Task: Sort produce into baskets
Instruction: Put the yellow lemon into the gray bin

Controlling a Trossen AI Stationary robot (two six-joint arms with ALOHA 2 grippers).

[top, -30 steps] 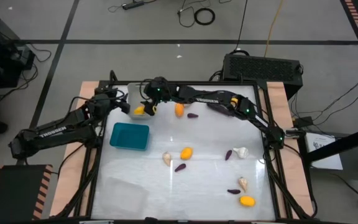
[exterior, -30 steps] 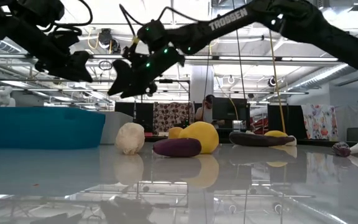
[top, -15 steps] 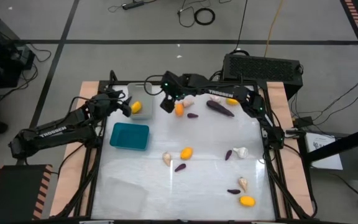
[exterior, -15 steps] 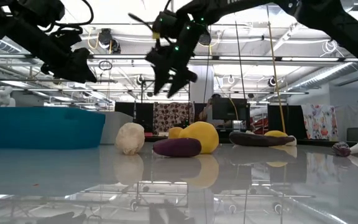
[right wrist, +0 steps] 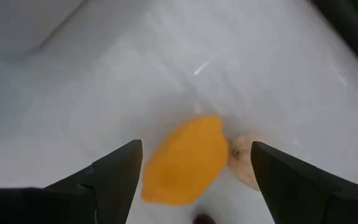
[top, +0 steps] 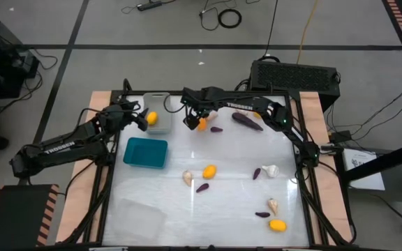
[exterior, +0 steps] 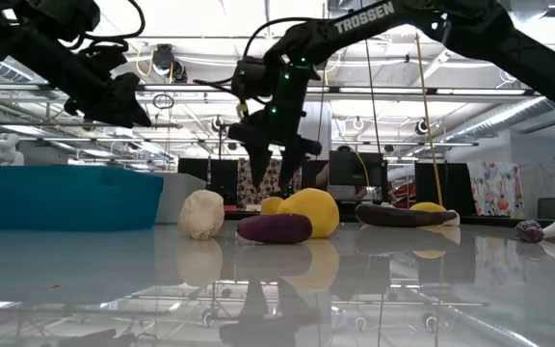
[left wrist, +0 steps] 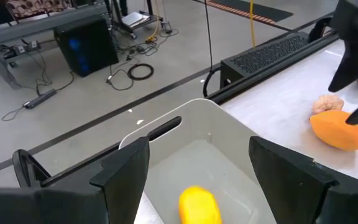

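Note:
My right gripper (top: 192, 120) hangs open at the table's far side, pointing down over an orange fruit (right wrist: 185, 160) that lies on the table with a cream garlic bulb (right wrist: 244, 163) against it. The fingers stand above either side of the fruit without touching it. Farther left, my left gripper (top: 139, 117) waits open beside the light grey basket (top: 160, 101). A yellow fruit (left wrist: 199, 205) lies on that basket's floor. The teal basket (top: 145, 152) and the clear basket (top: 139, 216) stand along the table's left side. In the low view my right gripper (exterior: 273, 154) is well above the tabletop.
A small eggplant (top: 216, 129) and a larger one (top: 246, 120) lie just right of the orange fruit. More produce is scattered over the middle and right: a garlic bulb (top: 187, 178), an orange fruit (top: 209, 171), an eggplant (top: 202, 187), another garlic bulb (top: 271, 169), another orange fruit (top: 278, 224).
My right gripper has drawn away from the grey basket toward the table's right and now hangs over the orange fruit. On the way it has tipped from nearly level to pointing down and rolled. The yellow fruit in the grey basket is now uncovered.

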